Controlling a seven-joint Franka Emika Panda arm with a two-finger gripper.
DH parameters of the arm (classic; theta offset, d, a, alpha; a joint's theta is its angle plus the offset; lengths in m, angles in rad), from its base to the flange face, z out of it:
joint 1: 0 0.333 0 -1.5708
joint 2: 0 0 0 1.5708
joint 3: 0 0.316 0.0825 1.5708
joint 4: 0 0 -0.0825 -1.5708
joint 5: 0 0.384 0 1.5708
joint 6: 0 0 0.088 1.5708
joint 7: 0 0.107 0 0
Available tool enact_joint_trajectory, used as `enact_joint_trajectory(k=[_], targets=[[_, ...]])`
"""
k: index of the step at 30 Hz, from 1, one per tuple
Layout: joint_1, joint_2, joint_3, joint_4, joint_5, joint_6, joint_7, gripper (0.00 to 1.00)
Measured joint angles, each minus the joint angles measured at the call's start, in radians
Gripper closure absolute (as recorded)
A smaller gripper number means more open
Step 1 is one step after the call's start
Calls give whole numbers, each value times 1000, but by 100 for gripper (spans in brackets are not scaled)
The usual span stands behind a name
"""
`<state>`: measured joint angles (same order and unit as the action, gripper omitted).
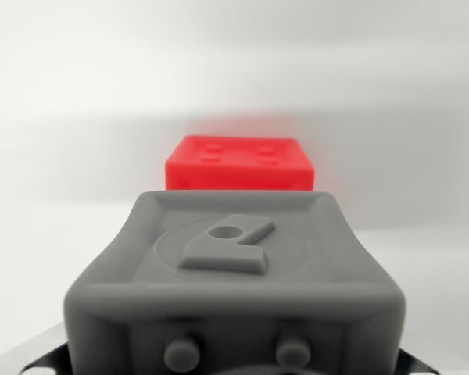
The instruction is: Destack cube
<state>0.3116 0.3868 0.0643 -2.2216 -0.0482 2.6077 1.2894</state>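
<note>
A grey cube [234, 281] fills the lower half of the wrist view, very close to the camera. Its upper face carries a raised round logo, and the face towards the camera has two studs. Behind it, farther off and slightly blurred, is a red cube [238, 164] with small marks on its top. Of my gripper only dark parts [48, 358] show, at the bottom corners on either side of the grey cube. The fingertips are hidden by that cube, so their state does not show.
A plain white surface [78, 234] and a pale background surround both cubes. Nothing else is in view.
</note>
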Motion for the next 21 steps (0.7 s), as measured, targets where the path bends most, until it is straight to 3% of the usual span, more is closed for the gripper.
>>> enact_joint_trajectory(k=[21], targets=[[-1,-111,3,-2,15,-106,-9,100]])
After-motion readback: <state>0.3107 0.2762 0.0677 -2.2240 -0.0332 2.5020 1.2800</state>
